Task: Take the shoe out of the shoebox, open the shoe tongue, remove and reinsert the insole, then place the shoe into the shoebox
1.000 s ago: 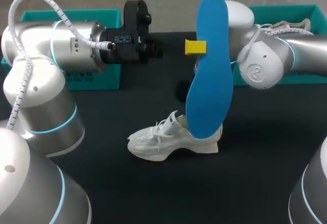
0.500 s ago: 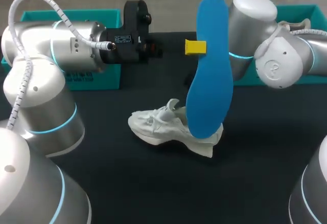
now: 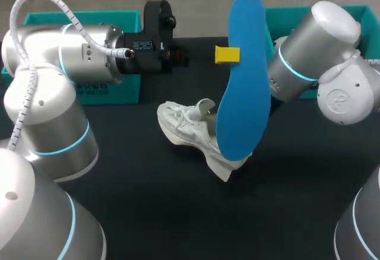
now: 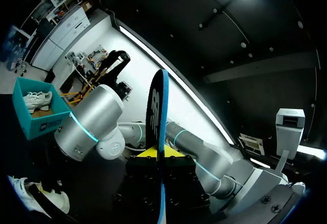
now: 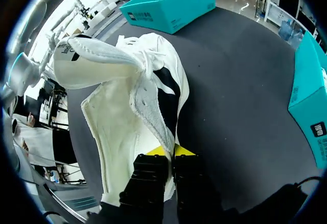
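Shoe (image 3: 193,130) has tilted, seemingly pinched in right tool (image 5: 171,153); left tool (image 4: 160,154) clamps insole (image 3: 242,94).

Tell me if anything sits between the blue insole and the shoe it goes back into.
Nothing separate does. The left gripper holds the insole upright well above the tilted shoe. Only the right gripper, shut on the shoe's edge, may crowd its opening.
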Motion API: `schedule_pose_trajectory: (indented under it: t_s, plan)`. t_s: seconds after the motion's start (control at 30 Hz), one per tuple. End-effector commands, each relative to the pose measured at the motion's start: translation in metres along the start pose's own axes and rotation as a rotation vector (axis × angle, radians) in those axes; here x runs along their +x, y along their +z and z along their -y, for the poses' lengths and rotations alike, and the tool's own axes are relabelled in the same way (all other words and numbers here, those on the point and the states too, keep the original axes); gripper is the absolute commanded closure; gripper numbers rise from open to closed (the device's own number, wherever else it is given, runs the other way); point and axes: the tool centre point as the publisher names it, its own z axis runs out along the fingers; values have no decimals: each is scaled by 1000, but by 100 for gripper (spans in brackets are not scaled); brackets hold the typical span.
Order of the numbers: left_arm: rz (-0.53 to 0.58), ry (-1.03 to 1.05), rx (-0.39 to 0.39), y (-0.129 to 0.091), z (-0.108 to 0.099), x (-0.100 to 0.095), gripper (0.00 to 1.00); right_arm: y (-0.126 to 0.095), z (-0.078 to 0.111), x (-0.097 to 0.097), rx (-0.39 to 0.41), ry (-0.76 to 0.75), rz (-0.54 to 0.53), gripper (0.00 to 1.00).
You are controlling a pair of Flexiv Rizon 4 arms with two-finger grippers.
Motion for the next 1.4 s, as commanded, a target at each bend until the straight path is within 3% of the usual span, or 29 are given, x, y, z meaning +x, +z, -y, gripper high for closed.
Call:
schedule_pose_trajectory:
  t_s: [0.03,0.2,0.47,0.87,1.4]
  plan:
    - [0,1,3,0,-1,0,100,1,8,-2,-157,104,-21,100]
    - [0,1,3,0,-1,0,100,-7,5,-5,-237,327,107,100]
    - [0,1,3,0,-1,0,100,2,6,-3,-254,351,288,100]
    - [0,1,3,0,-1,0,100,19,13,-6,-289,456,312,100]
    - [0,1,3,0,-1,0,100,22,18,-10,-258,691,300,100]
